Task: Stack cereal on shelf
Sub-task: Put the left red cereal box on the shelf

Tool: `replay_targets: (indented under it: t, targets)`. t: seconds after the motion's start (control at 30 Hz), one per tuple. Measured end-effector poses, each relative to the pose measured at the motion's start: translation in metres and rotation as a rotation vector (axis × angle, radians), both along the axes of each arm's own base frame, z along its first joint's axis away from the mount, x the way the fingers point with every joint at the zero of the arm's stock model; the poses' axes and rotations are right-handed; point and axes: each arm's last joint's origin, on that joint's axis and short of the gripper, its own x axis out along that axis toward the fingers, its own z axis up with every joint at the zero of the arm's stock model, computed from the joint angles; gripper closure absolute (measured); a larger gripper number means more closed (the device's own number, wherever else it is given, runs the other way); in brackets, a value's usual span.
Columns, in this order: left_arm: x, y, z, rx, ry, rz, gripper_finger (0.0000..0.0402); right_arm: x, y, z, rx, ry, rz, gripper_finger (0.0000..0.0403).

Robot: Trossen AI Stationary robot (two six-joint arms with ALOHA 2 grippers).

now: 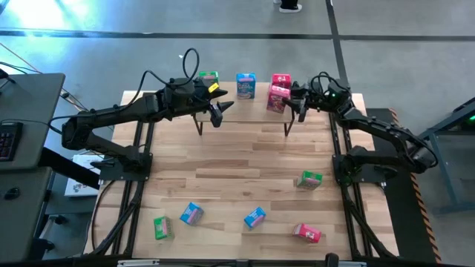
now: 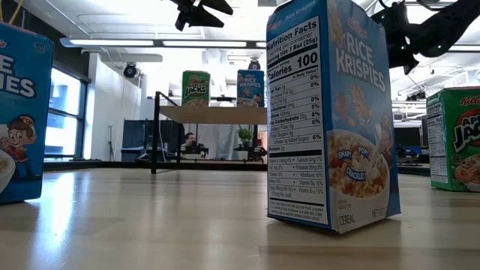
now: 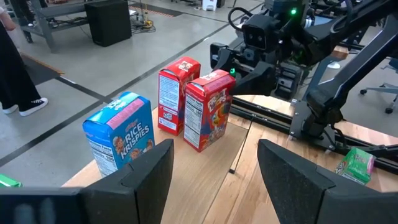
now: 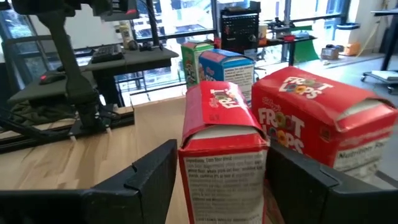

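Note:
The shelf (image 1: 228, 101) stands at the table's far edge. On its plank stand a green cereal box (image 1: 208, 77), a blue one (image 1: 246, 85) and two red ones. My right gripper (image 1: 295, 101) reaches in level from the table's right. Its open fingers stand close on either side of the nearer red box (image 4: 221, 162), which rests upright on the plank beside the other red box (image 4: 311, 124). My left gripper (image 3: 214, 180) hovers open over the shelf's front edge with nothing between its fingers. My right gripper has its fingers (image 4: 155, 180) level along the two broad faces of the nearer red box (image 3: 208, 112), coming from the table's right. I cannot tell whether they touch it. The box stands upright on the shelf.
Several loose cereal boxes lie on the table's near half: a green one (image 1: 309, 179) at the right, a blue one (image 1: 191, 213), another blue (image 1: 254, 217), a green one (image 1: 161, 227) and a red one (image 1: 307, 233). Bare tabletop lies between them and the shelf.

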Motion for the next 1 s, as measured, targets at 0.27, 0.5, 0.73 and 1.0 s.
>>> replay_targets:
  t: [0.27,0.5,0.73,1.0]
  targets:
    - [0.0,0.0,0.0,0.0,0.0,0.0,0.0178,0.0,0.004,-0.003,0.038,0.041,-0.037,0.0176]
    - [0.0,0.0,0.0,0.0,0.0,0.0,0.0178,0.002,0.006,-0.006,0.039,0.079,-0.078,0.0176]
    - [0.0,0.0,0.0,0.0,0.0,0.0,0.0178,0.001,0.005,-0.009,0.051,0.098,-0.102,0.0176]
    - [0.0,0.0,0.0,0.0,0.0,0.0,0.0178,0.001,0.005,-0.01,0.061,0.111,-0.122,0.0176]
